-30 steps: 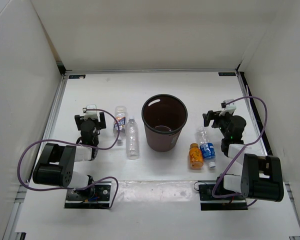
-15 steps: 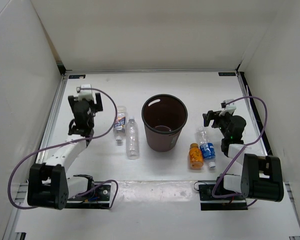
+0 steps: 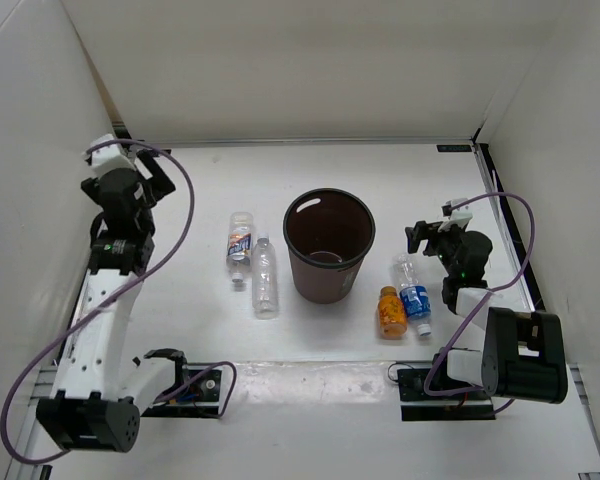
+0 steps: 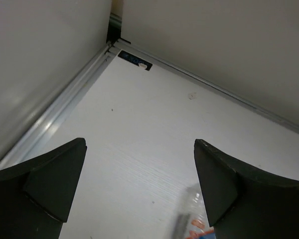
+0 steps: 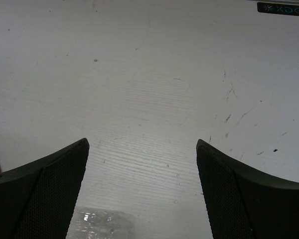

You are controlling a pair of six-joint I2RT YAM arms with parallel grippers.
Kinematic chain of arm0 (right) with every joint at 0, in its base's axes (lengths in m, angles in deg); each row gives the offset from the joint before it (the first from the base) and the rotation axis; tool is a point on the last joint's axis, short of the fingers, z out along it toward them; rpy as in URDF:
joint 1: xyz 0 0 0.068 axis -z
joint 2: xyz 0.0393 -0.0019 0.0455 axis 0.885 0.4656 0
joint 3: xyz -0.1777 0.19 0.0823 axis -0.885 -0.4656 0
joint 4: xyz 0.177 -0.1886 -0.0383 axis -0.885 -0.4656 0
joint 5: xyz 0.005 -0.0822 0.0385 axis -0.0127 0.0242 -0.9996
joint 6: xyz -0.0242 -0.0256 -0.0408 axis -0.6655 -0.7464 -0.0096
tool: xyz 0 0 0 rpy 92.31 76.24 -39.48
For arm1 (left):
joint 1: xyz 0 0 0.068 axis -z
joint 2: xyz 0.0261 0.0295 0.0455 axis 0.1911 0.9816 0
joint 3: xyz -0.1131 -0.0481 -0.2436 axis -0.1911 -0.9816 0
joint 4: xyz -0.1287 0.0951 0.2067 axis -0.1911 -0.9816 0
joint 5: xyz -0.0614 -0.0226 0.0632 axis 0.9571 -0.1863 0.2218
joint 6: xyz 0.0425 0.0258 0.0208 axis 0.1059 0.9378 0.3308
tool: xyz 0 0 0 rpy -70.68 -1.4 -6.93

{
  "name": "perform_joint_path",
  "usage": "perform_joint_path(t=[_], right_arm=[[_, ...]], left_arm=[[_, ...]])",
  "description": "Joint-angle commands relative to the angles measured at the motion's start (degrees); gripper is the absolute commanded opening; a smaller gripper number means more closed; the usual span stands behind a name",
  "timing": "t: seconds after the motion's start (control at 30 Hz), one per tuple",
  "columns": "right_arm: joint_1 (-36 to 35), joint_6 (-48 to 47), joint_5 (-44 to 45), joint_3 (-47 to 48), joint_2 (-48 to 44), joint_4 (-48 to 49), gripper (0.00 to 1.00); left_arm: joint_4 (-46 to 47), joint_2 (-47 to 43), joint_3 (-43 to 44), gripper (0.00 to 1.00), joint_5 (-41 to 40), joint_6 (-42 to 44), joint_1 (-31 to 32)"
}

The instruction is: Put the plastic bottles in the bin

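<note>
The dark brown bin point(image 3: 326, 282) stands upright at the table's middle. Left of it lie the bottle with the orange-white label point(image 3: 241, 243) and the clear unlabelled bottle point(image 3: 265, 276). Right of it lie the blue-labelled bottle point(image 3: 413, 293) and the stubby orange bottle point(image 3: 389, 311). My left gripper point(image 3: 148, 172) is raised at the far left, open and empty point(image 4: 139, 144); the orange-white bottle's end point(image 4: 195, 223) shows blurred below it. My right gripper point(image 3: 427, 238) is open and empty point(image 5: 142, 144), low just behind the blue-labelled bottle, whose clear end point(image 5: 102, 224) shows below.
White walls close the table on the left, back and right. A metal rail point(image 4: 60, 112) runs along the left wall to the back corner. Purple cables loop from both arms.
My left arm has risen and swung back and left, away from the two left bottles. The right arm and all bottles have not moved.
</note>
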Motion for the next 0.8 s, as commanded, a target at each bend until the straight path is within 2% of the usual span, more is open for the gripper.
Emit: perform_joint_path(t=[0.0,0.03,0.1,0.17,0.2,0.23,0.27,0.3,0.37,0.4,0.43,0.47,0.5,0.6,0.63,0.73,0.77], right_arm=[[0.0,0.0,0.6,2.1,0.1,1.7,0.90],[0.1,0.3,1.2,2.2,0.1,1.7,0.90],[-0.6,1.1,5.6,2.5,-0.4,1.2,0.90],[-0.2,2.6,6.1,4.5,-1.5,-2.5,0.90],[0.4,2.6,4.4,7.7,-4.0,-13.1,0.90],[0.9,3.5,3.9,11.8,-4.7,-17.0,0.90],[2.0,6.1,4.1,13.6,-5.2,-20.5,0.90],[3.1,8.3,4.9,20.4,-5.2,-31.6,0.90],[4.7,16.0,10.6,26.4,-3.0,-41.7,0.90],[6.3,18.0,12.1,34.8,-2.2,-52.3,0.90],[7.1,22.2,14.7,37.5,0.5,-61.0,0.90],[7.9,23.1,14.2,40.1,1.8,-64.9,0.90],[10.9,23.6,13.4,48.0,3.3,-77.0,0.90],[14.8,23.2,-0.2,57.3,12.5,-90.5,0.90],[16.4,22.7,-2.5,61.3,16.7,-99.5,0.90],[18.0,21.2,-9.0,64.5,22.9,-107.1,0.90],[18.1,20.9,-8.8,64.4,22.8,-108.4,0.90]], left_arm=[[-24.2,-5.1,6.5,1.00,-0.1,-14.3,-0.4],[-30.7,-5.4,7.4,1.00,0.3,-18.9,-0.3],[-40.5,-5.0,11.2,1.00,1.9,-22.7,-0.4],[-48.4,-4.3,15.8,1.00,3.5,-22.3,-0.3],[-50.2,-4.5,18.3,1.00,6.6,-21.9,-0.3],[-51.0,-4.9,19.0,1.00,7.7,-21.7,-0.3],[-52.2,-5.1,19.5,1.00,12.4,-21.2,-0.4],[-51.8,-5.5,19.8,1.00,14.0,-19.5,-0.3],[-53.1,-5.7,20.8,1.00,17.2,-18.2,-0.3],[-54.0,-5.7,21.3,1.00,17.3,-19.0,-0.3],[-55.6,-6.5,21.3,1.00,17.7,-19.9,-0.3],[-56.3,-7.0,20.3,1.00,17.4,-20.3,-0.2],[-57.6,-7.6,20.0,1.00,17.2,-21.1,-0.2],[-58.8,-8.4,18.1,1.00,14.9,-22.0,0.9],[-59.0,-8.4,17.5,1.00,14.1,-23.3,1.1],[-56.2,-10.2,13.0,1.00,15.4,-24.9,1.4],[-53.3,-11.6,12.0,1.00,19.7,-24.4,1.3]])
